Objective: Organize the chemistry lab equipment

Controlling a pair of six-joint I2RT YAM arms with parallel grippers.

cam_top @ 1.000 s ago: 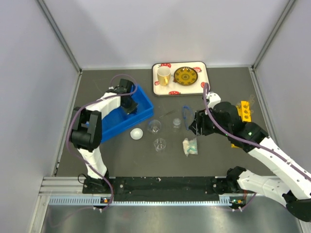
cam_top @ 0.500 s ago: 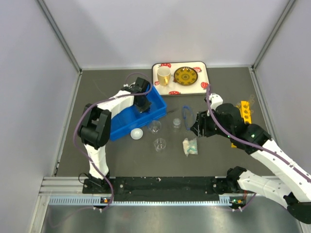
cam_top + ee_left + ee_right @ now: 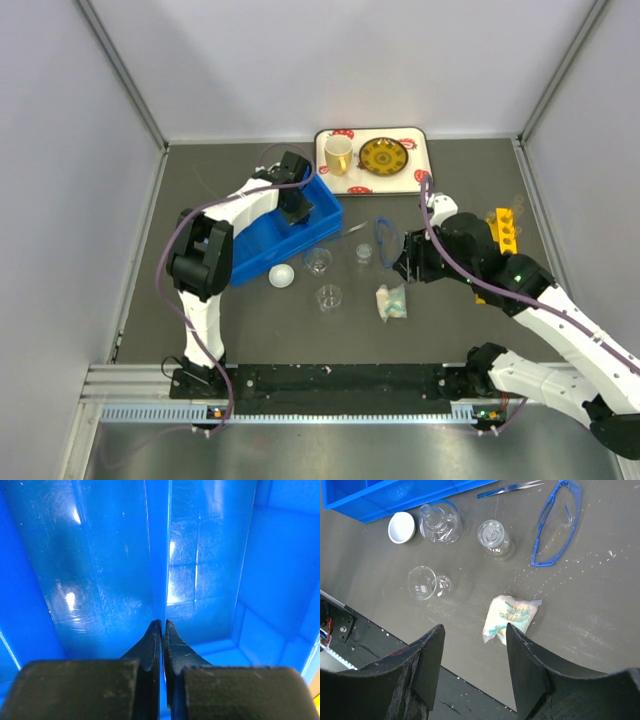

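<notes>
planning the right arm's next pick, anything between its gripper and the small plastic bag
Nothing visible: the right gripper hangs open above the plastic bag, which lies alone on a bare patch of table.

White arms [image 3: 565, 318], purple cables [image 3: 426, 200], black left pincer [image 3: 162, 626]
</notes>
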